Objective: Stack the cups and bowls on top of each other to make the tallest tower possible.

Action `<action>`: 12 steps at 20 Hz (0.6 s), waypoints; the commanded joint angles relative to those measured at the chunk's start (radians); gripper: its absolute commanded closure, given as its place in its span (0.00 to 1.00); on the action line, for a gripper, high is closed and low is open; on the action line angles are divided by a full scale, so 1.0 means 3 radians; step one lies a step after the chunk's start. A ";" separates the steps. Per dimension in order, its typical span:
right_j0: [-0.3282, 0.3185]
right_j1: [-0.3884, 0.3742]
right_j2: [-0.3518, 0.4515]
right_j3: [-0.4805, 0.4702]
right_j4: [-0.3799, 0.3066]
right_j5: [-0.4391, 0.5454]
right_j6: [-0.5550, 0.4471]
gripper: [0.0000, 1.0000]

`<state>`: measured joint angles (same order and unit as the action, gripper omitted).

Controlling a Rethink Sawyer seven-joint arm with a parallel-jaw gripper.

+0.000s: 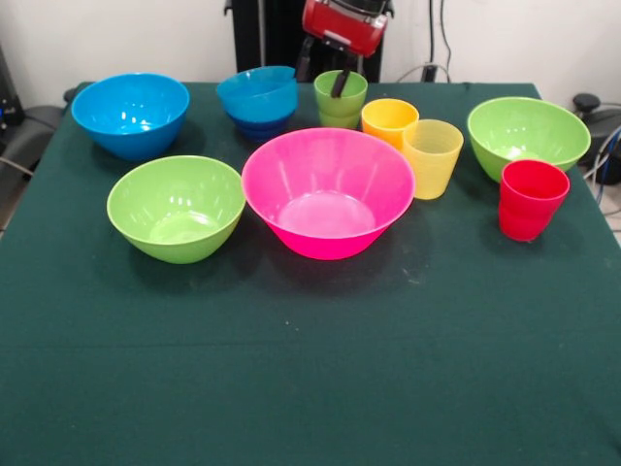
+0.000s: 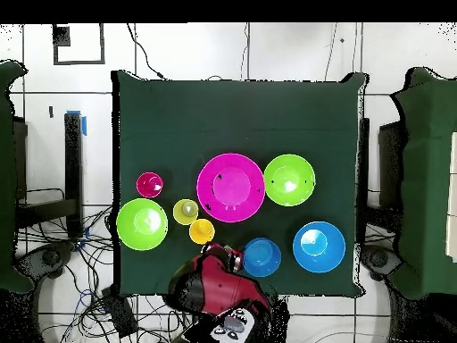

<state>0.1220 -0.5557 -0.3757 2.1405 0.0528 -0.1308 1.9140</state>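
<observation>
My gripper [image 1: 323, 76] hangs at the table's far side over the green cup [image 1: 340, 105]. One dark finger [image 1: 342, 83] reaches inside the cup and the other stands outside its left rim, so the gripper looks open. The tower [image 1: 258, 97] is a light blue bowl nested on a dark blue one, just left of the cup. An orange cup [image 1: 388, 118], a yellow cup [image 1: 432, 155] and a red cup [image 1: 531, 197] stand to the right. The pink bowl [image 1: 327, 189] sits in the middle. In the overhead view the arm [image 2: 219, 286] hides the green cup.
A medium blue bowl [image 1: 130, 112] stands far left. One lime green bowl [image 1: 176, 206] sits left of the pink bowl and another [image 1: 527, 134] far right. The dark green table [image 1: 310, 369] stretches toward the camera. Cables lie on the floor beside the table [image 2: 80, 259].
</observation>
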 commanded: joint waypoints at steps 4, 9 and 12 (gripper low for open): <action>0.0339 -0.0235 -0.0018 -0.0473 0.0302 0.1026 0.0437 0.00; 0.0088 -0.0165 0.0280 -0.0469 0.0226 0.0799 0.0436 0.00; -0.0086 -0.0018 0.0423 -0.0438 0.0133 0.0491 0.0452 0.00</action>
<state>0.1664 -0.6231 -0.3914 2.0849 0.0894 0.0524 1.9140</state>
